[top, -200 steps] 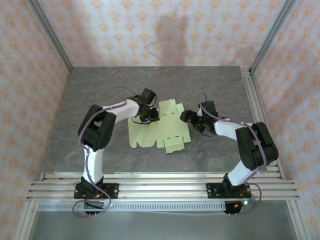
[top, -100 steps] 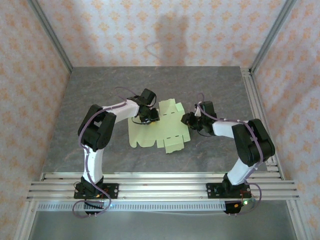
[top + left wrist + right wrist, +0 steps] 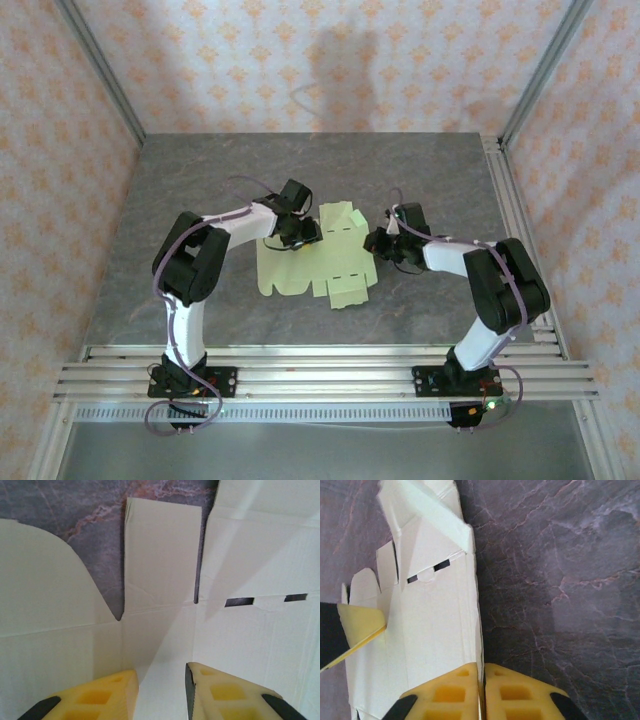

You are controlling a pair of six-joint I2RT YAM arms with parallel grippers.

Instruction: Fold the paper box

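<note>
The paper box is a pale green die-cut sheet lying flat mid-table, its flaps and slots spread out. My left gripper hovers low over the sheet's upper left part. In the left wrist view its fingertips stand a little apart, with bare card under and between them and nothing pinched. My right gripper is at the sheet's right edge. In the right wrist view its jaws are shut on that thin edge of the card. A yellow left finger shows at the far side.
The grey marbled tabletop stretches out around the sheet. Aluminium rails run along the near edge, and another rail lines the right side. Patterned walls close in the back and both sides.
My right gripper has moved left to the sheet's right edge and gone from open to shut on it. The left gripper's jaws have parted slightly.
</note>
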